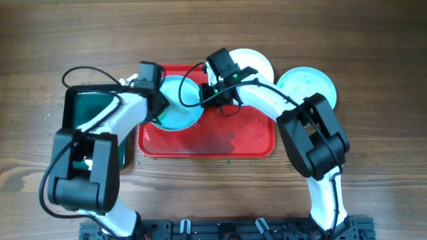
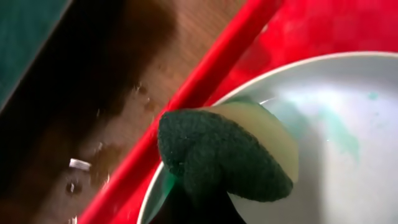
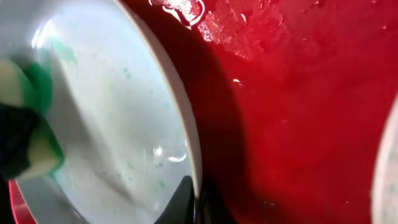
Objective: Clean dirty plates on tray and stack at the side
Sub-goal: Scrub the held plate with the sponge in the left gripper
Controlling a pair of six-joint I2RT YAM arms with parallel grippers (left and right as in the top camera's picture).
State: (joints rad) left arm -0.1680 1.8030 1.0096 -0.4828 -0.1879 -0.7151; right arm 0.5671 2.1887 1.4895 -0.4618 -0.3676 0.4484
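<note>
A pale mint-green plate lies on the left part of the red tray. My left gripper is shut on a green and yellow sponge, which presses on the plate's left inner side. Faint teal smears remain on the plate. My right gripper is shut on the plate's right rim, one finger inside and one outside. A white plate lies on the tray's right far corner, and another mint-green plate lies on the table right of the tray.
A black tray with green water stands left of the red tray, under my left arm. The red tray's floor is wet. Water drops lie on the wood between the two trays.
</note>
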